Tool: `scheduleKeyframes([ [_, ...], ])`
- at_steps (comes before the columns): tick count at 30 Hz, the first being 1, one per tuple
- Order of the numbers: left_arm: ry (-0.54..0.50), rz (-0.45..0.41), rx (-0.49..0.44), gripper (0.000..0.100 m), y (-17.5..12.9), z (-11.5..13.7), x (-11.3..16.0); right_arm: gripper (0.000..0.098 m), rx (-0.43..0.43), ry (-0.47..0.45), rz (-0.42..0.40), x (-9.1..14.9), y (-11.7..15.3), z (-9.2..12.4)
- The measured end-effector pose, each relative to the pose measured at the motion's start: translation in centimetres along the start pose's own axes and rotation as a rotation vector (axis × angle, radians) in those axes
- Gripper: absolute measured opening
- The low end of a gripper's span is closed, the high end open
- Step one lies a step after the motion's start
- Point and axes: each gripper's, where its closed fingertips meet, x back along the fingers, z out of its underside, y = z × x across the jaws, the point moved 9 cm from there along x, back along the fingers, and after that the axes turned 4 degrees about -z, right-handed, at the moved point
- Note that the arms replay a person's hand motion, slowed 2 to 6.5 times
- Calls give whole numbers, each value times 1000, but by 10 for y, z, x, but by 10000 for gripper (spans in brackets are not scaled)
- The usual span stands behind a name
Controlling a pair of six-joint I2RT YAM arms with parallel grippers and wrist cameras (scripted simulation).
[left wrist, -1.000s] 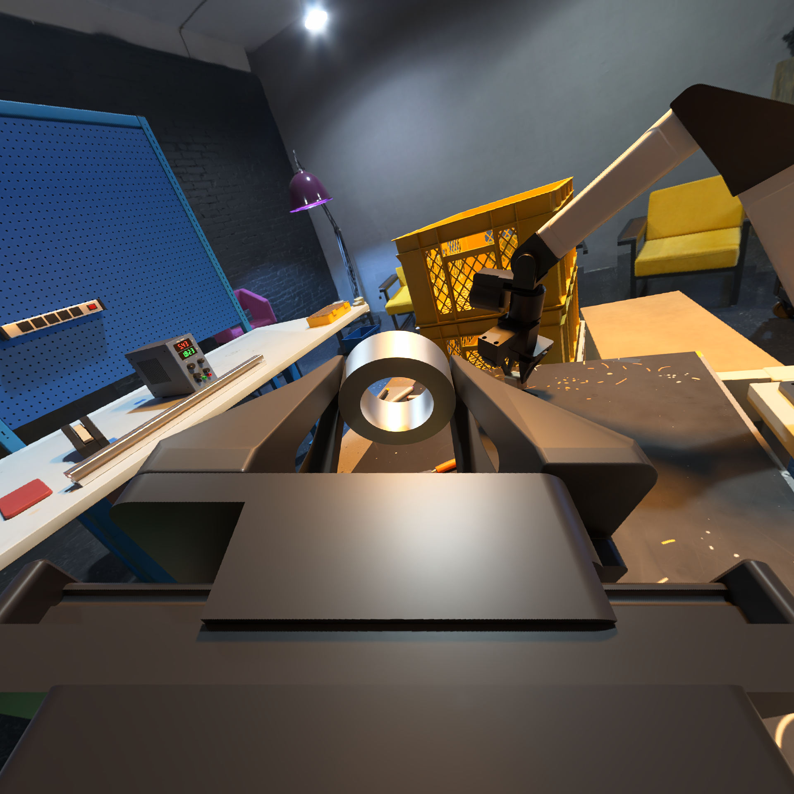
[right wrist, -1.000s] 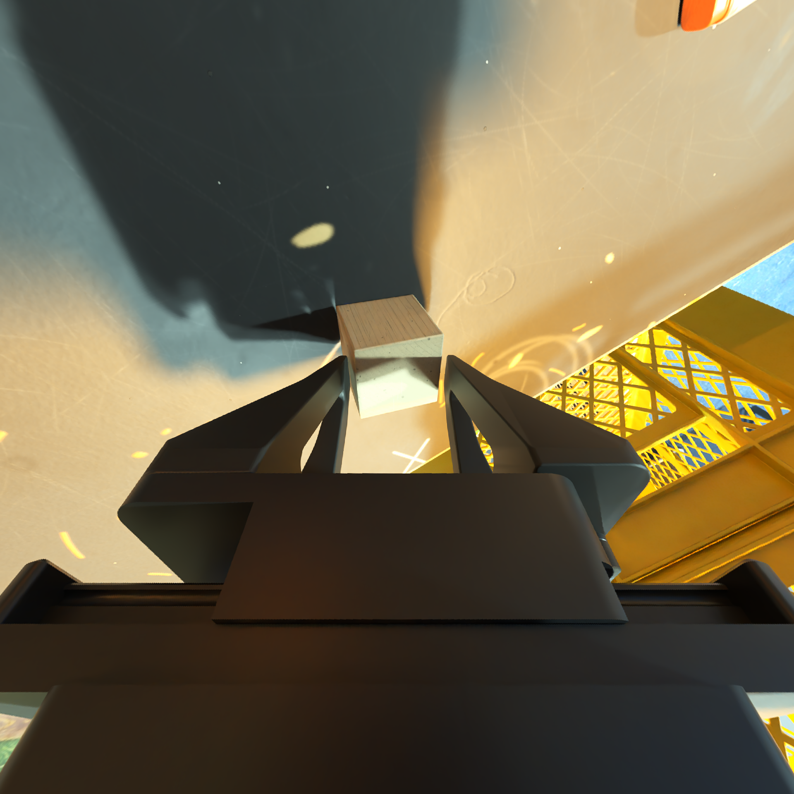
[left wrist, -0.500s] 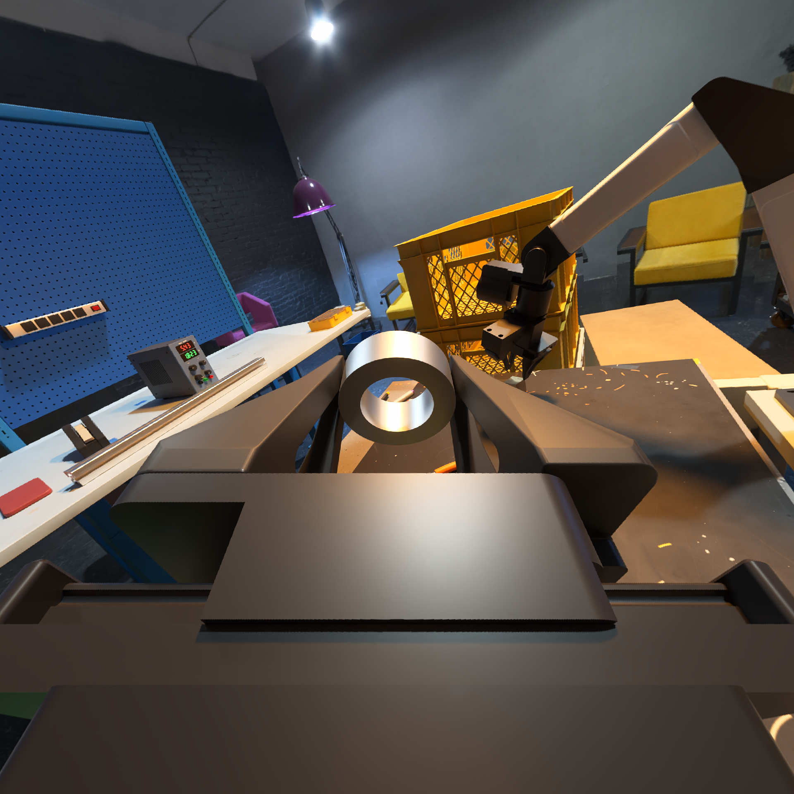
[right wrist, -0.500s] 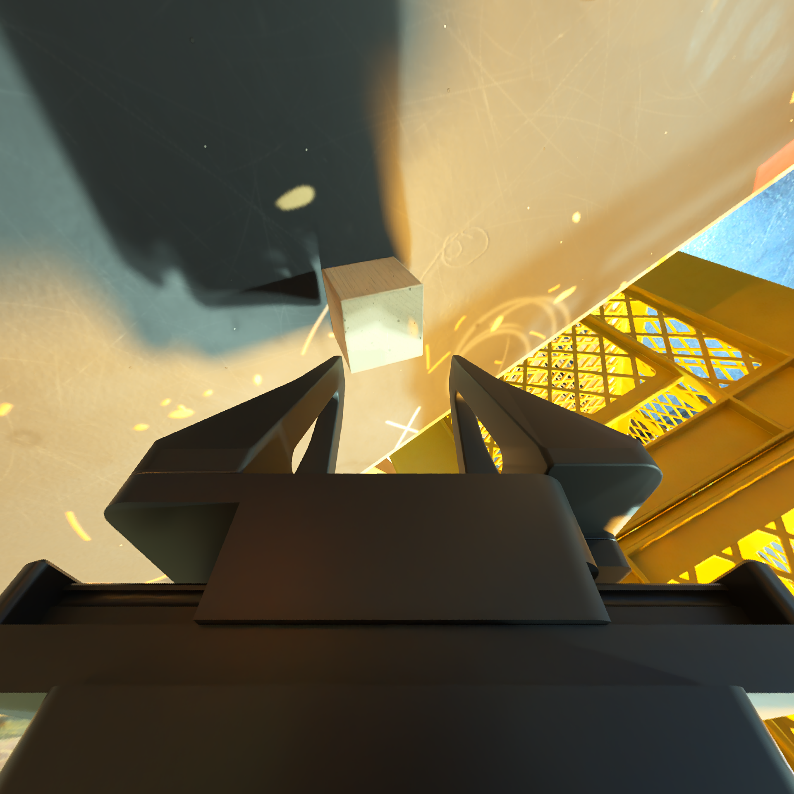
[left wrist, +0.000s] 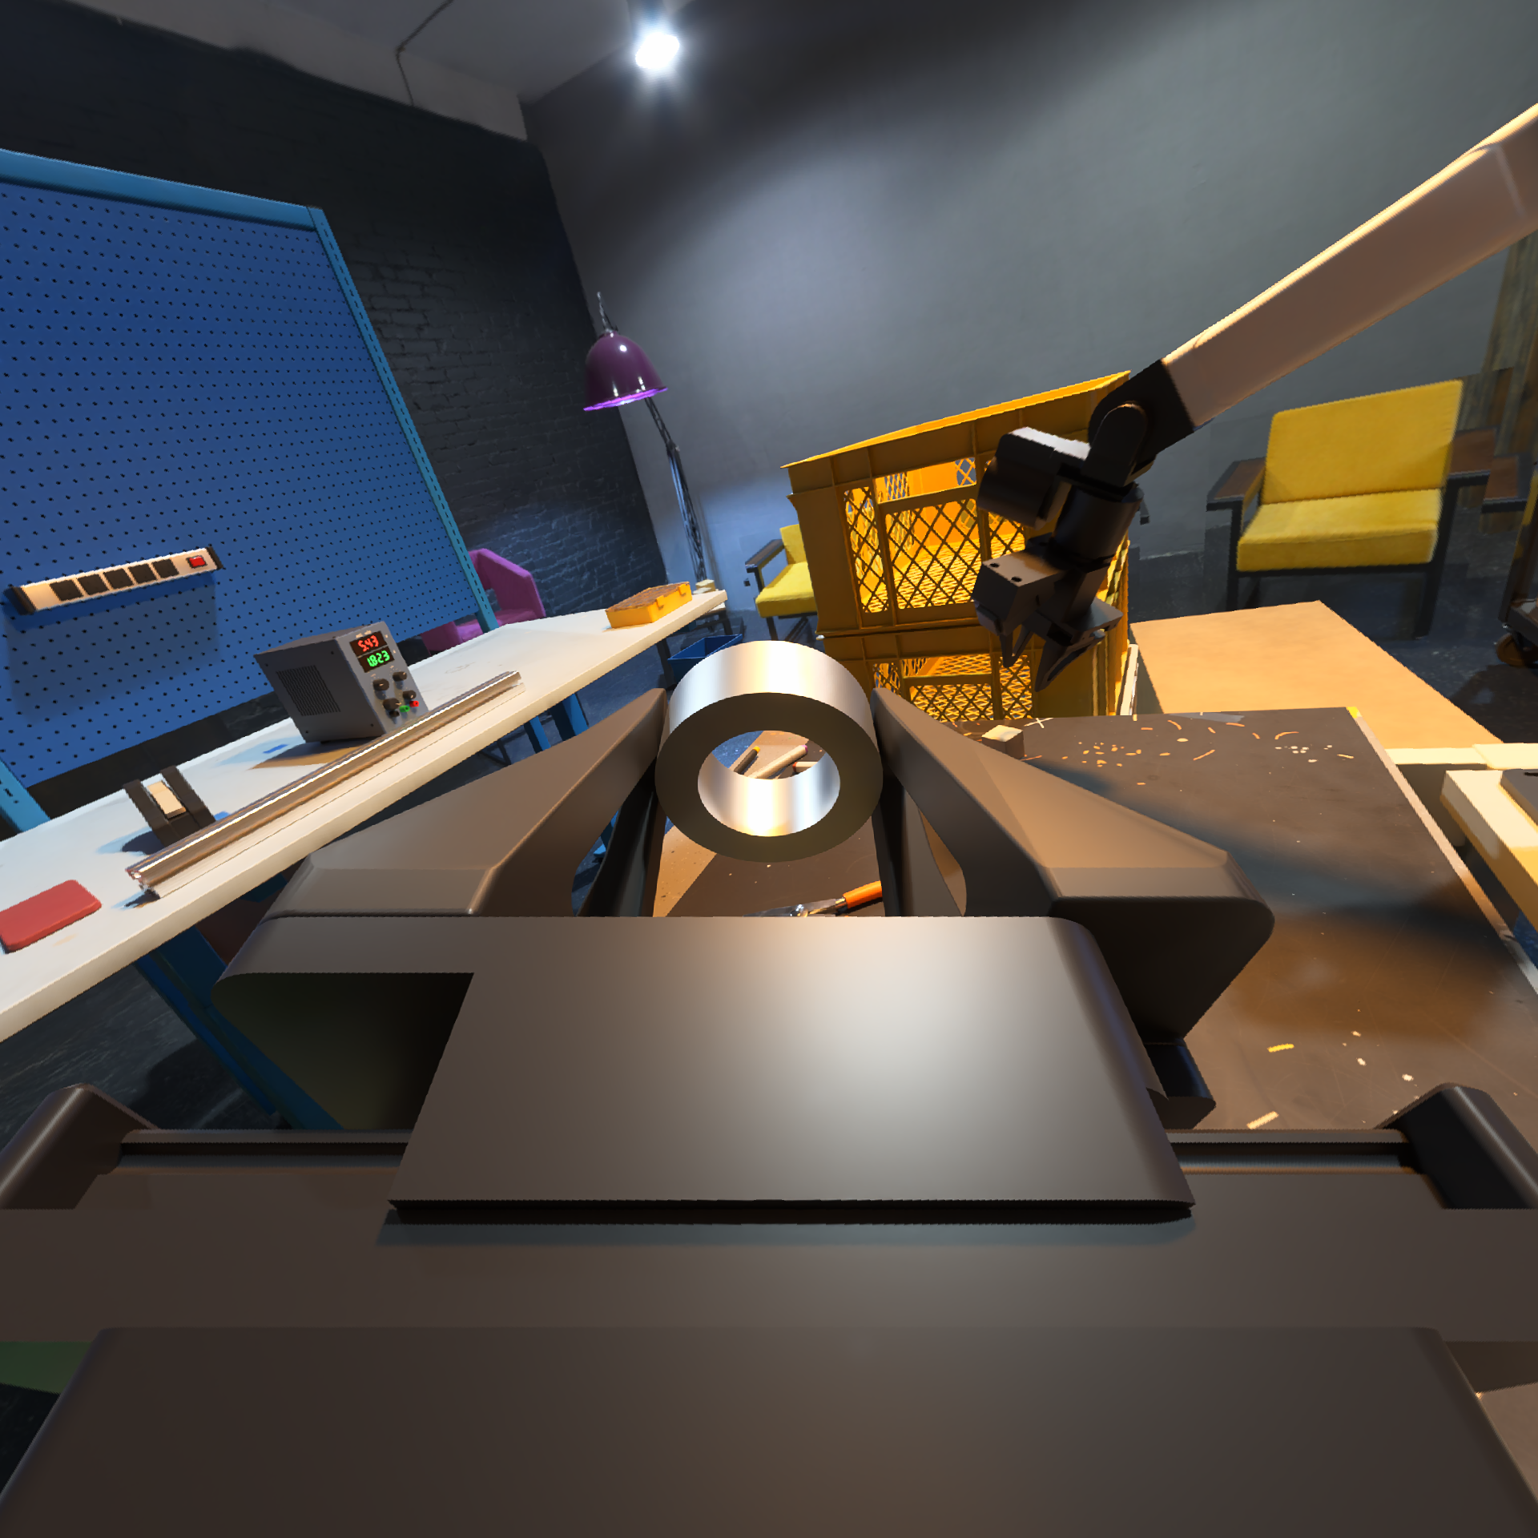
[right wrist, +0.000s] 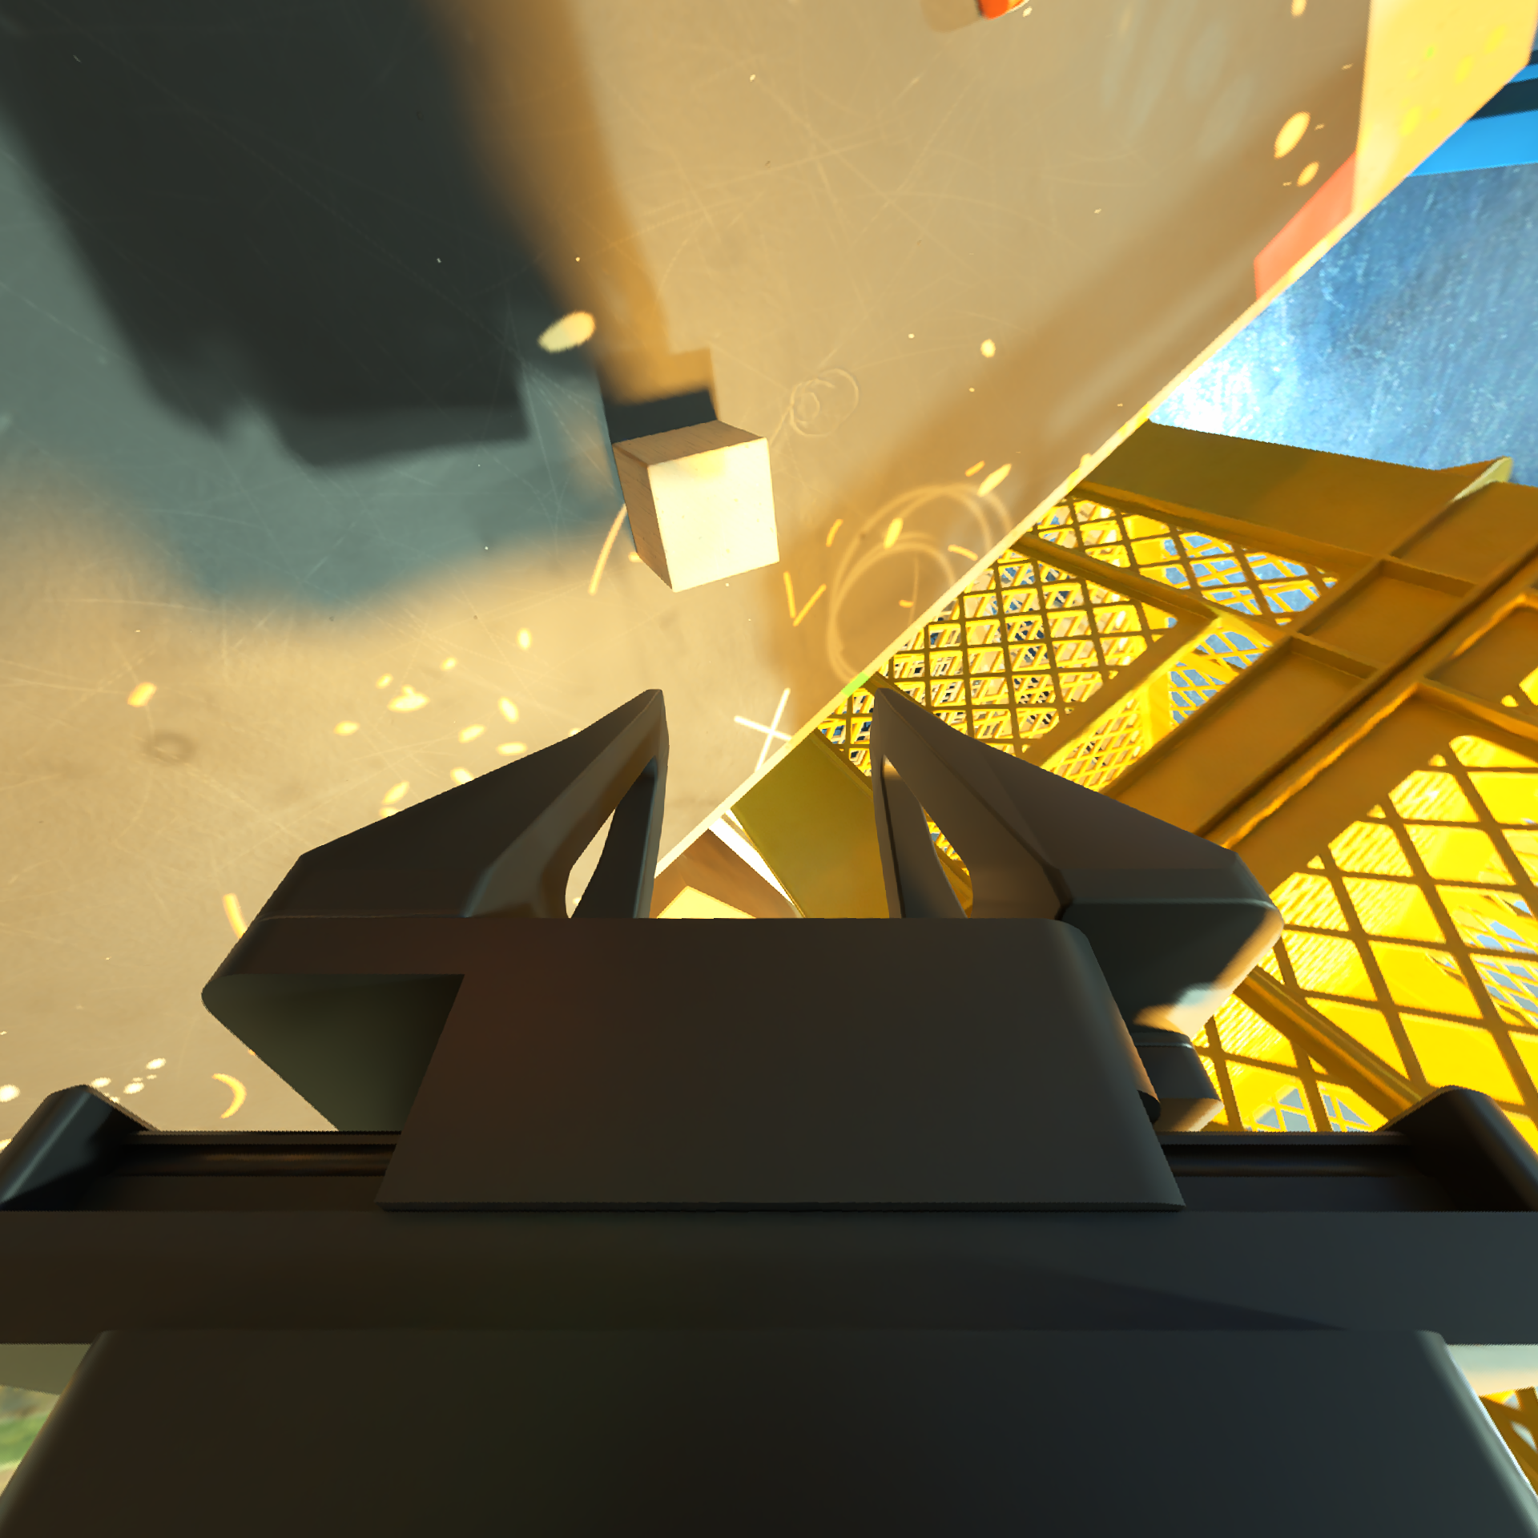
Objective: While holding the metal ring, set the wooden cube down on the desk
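Wooden cube (right wrist: 703,512): a pale block resting on the scratched desk (right wrist: 957,250) near its edge, casting a short shadow; in the left wrist view it shows as a small block (left wrist: 1001,737) on the dark desk surface (left wrist: 1248,832), below the distant gripper. Right gripper (right wrist: 767,707): jaws parted with nothing between them, well apart from the cube, which lies beyond the fingertips (right wrist: 653,707). Seen from the left wrist view, the same right gripper (left wrist: 1036,657) hangs above the desk on its pale arm (left wrist: 1332,283).

Metal ring (left wrist: 770,749): a thick, polished steel ring clamped between the two fingers of the left gripper (left wrist: 770,716), bore facing the camera, held above the desk.

Surroundings: yellow lattice crates (left wrist: 924,549) stand behind the desk, also visible past the desk edge in the right wrist view (right wrist: 1248,707). A white bench (left wrist: 533,657) carries a grey power supply (left wrist: 341,682) with lit red and green numeric displays, a long metal rail (left wrist: 324,782), a red pad (left wrist: 46,911) and a yellow case (left wrist: 649,603). A blue pegboard (left wrist: 208,416) bears a power strip (left wrist: 112,574). A purple lamp (left wrist: 620,374) and yellow armchair (left wrist: 1348,499) stand behind. No brand marks are legible.
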Motion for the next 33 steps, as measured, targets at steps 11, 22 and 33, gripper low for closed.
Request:
scheduleKeyframes([
  [11, 32, -77, -11, 399, 9, 10, 14, 396, -97, -171, 170, 61, 12, 0],
  [22, 172, -242, -96, 399, 17, 29, 26, 325, -213, -641, 375, 126, 47, -31],
  [33, 396, -479, -160, 400, 21, 64, 50, 284, -294, -1043, 424, 153, 103, -88],
])
